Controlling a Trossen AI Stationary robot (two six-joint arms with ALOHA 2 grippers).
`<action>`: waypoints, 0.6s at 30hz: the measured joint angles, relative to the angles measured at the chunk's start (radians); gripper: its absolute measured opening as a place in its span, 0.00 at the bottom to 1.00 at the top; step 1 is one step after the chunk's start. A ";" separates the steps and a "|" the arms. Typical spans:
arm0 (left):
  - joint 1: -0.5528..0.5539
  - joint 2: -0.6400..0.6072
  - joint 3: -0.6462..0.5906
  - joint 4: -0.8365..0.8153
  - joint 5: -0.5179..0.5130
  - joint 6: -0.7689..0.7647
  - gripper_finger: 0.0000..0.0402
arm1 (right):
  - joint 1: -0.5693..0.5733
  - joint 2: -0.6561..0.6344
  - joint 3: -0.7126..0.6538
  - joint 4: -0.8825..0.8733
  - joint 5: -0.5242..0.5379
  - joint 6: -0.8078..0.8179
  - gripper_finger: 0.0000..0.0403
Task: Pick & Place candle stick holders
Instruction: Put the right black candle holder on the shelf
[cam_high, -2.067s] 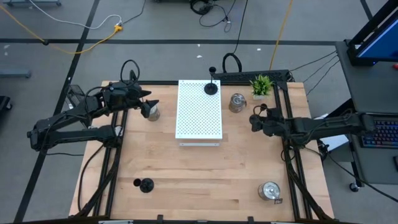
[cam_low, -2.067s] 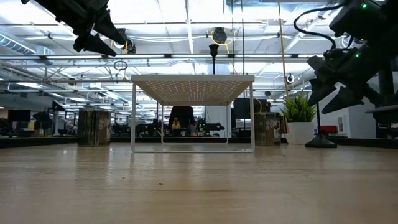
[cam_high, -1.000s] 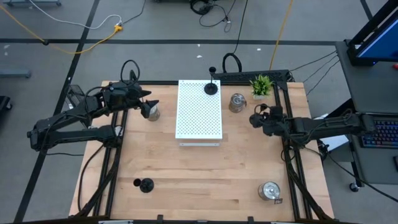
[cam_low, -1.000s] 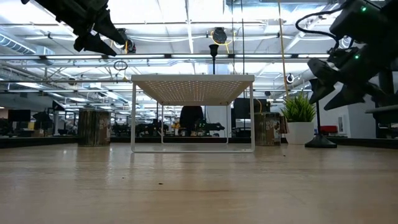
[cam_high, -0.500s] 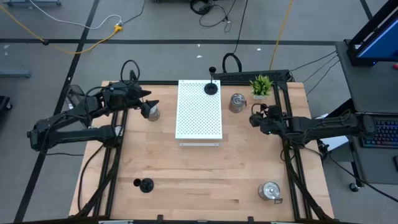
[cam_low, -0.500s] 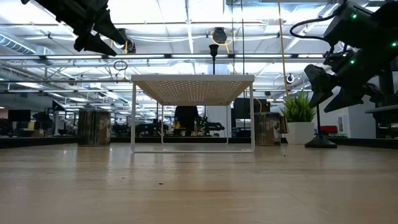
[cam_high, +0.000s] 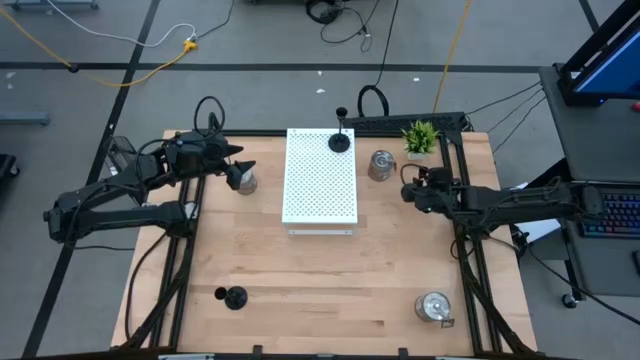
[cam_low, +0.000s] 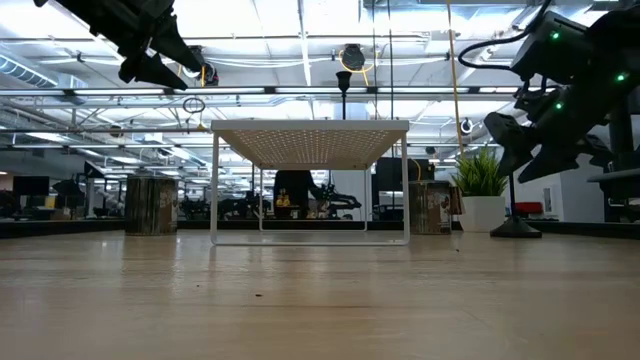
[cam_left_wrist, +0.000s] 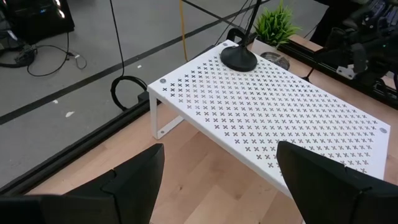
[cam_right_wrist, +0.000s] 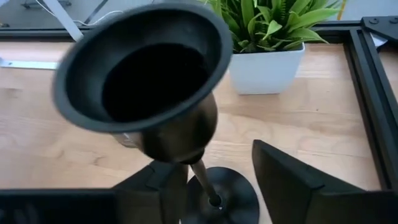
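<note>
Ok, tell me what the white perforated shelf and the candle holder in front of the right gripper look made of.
White perforated shelf: probably painted sheet metal, matte, with a thin flat top, punched cross-shaped holes and thin legs. Black candle holder: likely metal with a dark satin finish, faintly sheened cup, thin stem, round base.

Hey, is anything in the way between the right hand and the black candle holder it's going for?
Nothing visible. In the right wrist view the black candle holder already stands between the right hand's open fingers, one on each side of its thin stem. The potted plant stands beyond it, not between.
</note>
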 joint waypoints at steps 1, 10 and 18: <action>0.000 0.000 0.000 0.000 0.000 0.000 0.78 | -0.002 0.002 0.000 -0.001 0.000 -0.001 0.38; 0.000 0.000 0.000 0.000 -0.001 0.003 0.78 | -0.005 0.036 0.000 0.080 0.000 -0.074 0.07; 0.000 0.000 0.000 0.000 -0.001 0.002 0.79 | -0.006 0.039 0.000 0.099 0.004 -0.072 0.02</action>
